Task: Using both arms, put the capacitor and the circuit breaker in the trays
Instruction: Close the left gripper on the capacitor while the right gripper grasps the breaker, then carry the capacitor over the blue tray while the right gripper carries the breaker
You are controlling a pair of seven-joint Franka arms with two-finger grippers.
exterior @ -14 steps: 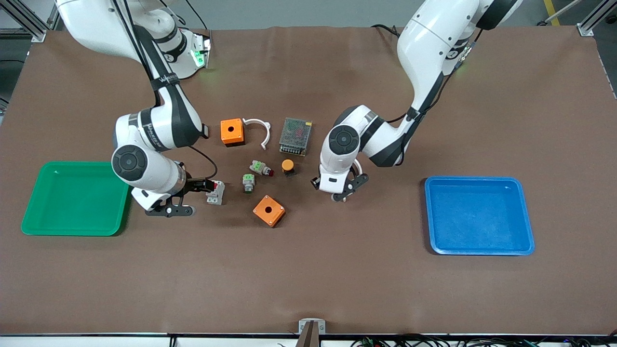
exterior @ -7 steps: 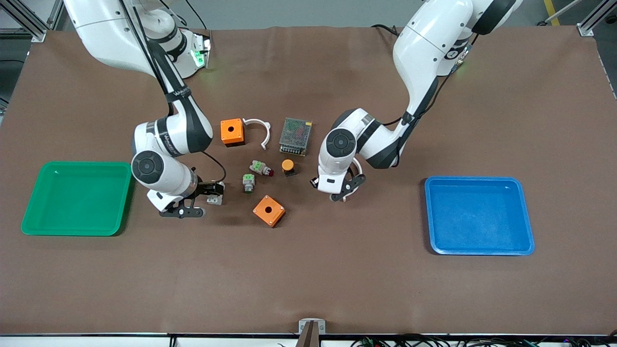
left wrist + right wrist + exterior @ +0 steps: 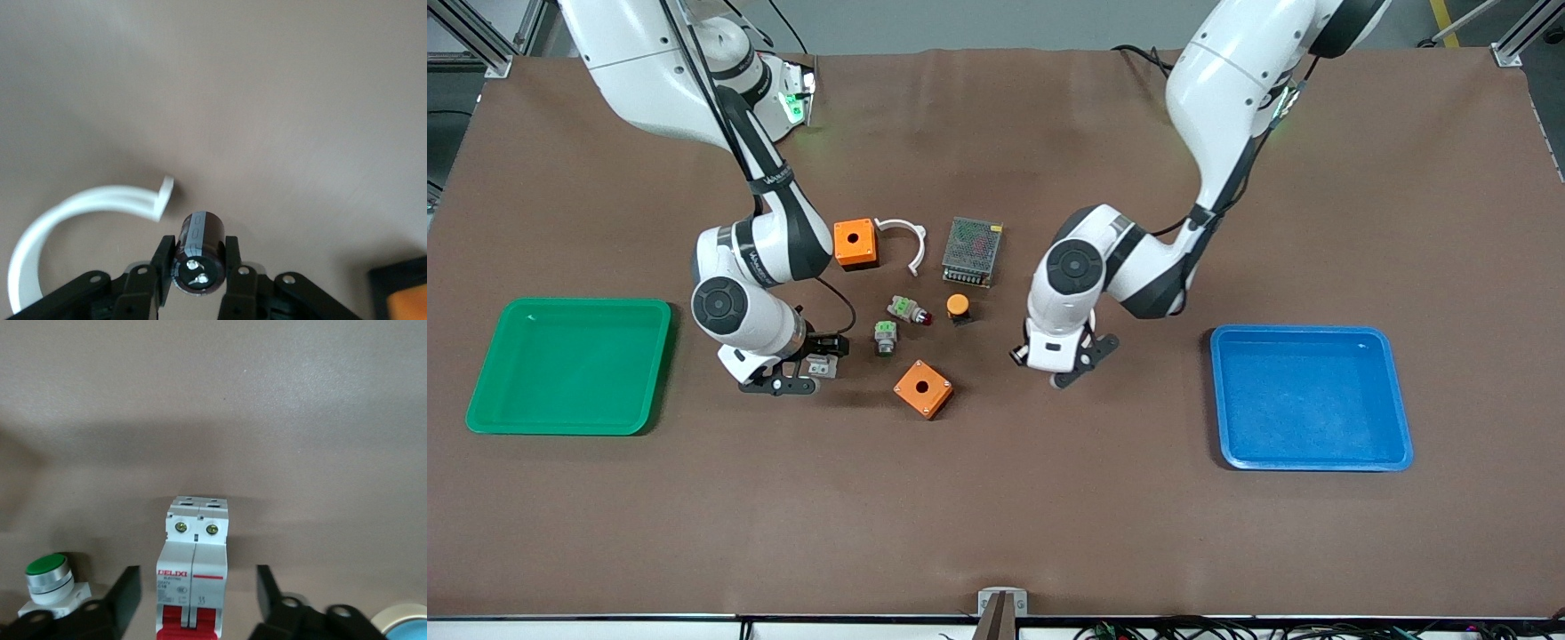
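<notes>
Slipping is the main risk for the capacitor (image 3: 200, 250): the left gripper (image 3: 199, 261) pinches this tiny round cylinder with only its 2 fingertips, so a jolt on the way to the blue tray (image 3: 1396, 400) could roll it out. It hangs over bare table near a white curved clip (image 3: 80, 220). The right gripper (image 3: 198, 603) stands wide around the circuit breaker (image 3: 195, 570), which lies on the table centred between the fingers, untouched. Closing off-centre could twist the block or nudge the green pushbutton (image 3: 48, 577) beside it.
</notes>
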